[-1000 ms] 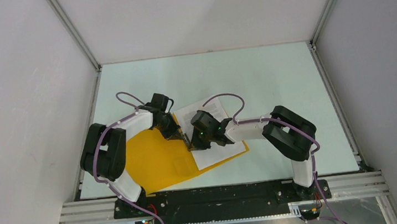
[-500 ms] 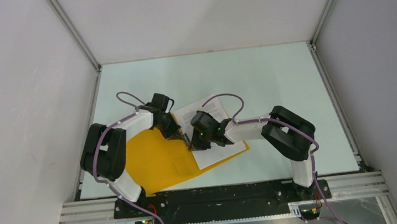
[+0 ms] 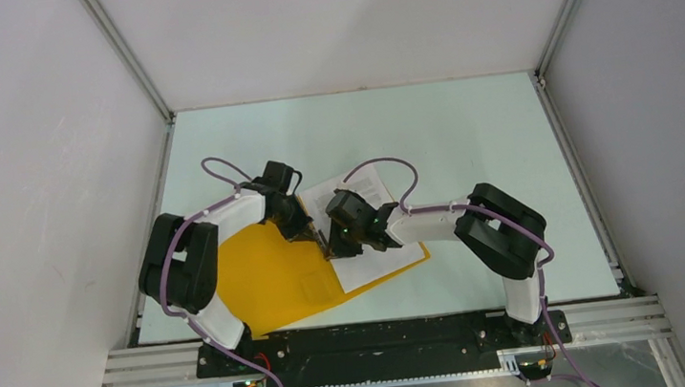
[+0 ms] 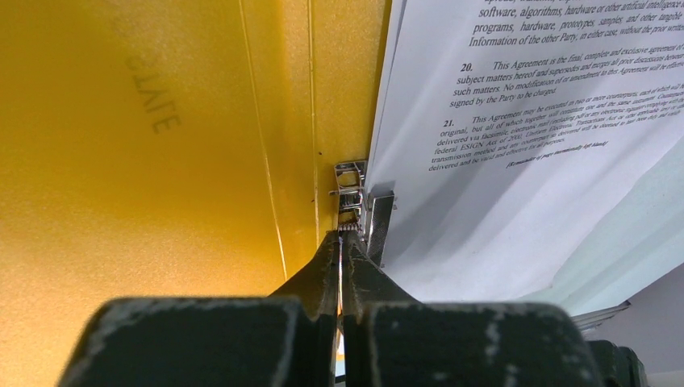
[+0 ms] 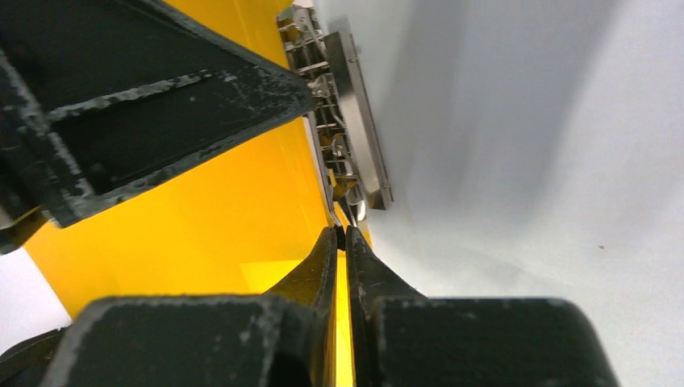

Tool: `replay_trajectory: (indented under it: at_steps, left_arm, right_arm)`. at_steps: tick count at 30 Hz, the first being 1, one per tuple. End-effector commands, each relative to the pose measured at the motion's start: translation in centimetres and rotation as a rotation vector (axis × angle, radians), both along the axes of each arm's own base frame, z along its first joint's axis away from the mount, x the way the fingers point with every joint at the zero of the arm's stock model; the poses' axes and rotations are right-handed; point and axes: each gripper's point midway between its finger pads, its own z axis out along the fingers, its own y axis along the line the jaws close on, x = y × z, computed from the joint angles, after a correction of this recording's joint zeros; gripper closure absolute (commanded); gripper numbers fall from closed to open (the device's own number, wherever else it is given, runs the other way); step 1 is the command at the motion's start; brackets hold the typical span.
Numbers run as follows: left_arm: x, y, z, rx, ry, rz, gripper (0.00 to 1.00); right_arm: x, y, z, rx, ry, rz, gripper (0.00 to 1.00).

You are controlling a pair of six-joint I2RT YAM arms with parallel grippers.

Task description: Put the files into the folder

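Observation:
The orange-yellow folder (image 3: 271, 278) lies open on the table, its cover spread to the left. The files (image 3: 376, 259), white sheets printed with black text (image 4: 516, 105), rest on its right half. A metal clip (image 4: 359, 197) runs along the spine. My left gripper (image 3: 309, 235) is shut, and its tips (image 4: 343, 234) touch the clip partway along. From the opposite side, my right gripper (image 3: 328, 251) is shut with its tips (image 5: 341, 232) pinched on a thin part of the clip (image 5: 355, 121). In the right wrist view the left gripper's fingers (image 5: 161, 105) fill the upper left.
Pale green table (image 3: 468, 142) stretches behind and to the right of the folder. White walls with aluminium frame posts (image 3: 127, 53) enclose the table on three sides. The two arms' bases sit on a black rail (image 3: 383, 338) at the near edge.

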Motion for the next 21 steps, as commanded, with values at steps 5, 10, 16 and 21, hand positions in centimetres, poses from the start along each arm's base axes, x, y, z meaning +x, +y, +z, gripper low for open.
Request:
replay_trajectory:
  at_steps: [5,10,16,21]
  left_arm:
    - [-3.3,4.9,-4.2,0.271,0.098,-0.034,1.0]
    - [-2.7,4.9,-3.5,0.273,0.07,-0.039,1.0]
    - [-3.1,5.0,-4.0,0.276,0.094,-0.039,1.0]
    - [-3.5,5.1,-4.3,0.279,0.108,-0.041,1.0]
  right_arm:
    - [-1.5,-4.4,-2.9,-0.209,0.039,0.011,0.98]
    - [-1.4,-5.0,-3.5,-0.24,0.036,0.0,1.0]
    - [-1.8,-6.8,-5.9,-0.34,0.063,-0.017,1.0]
    - [-2.1,-7.4,-6.7,-0.37,0.07,-0.023,1.0]
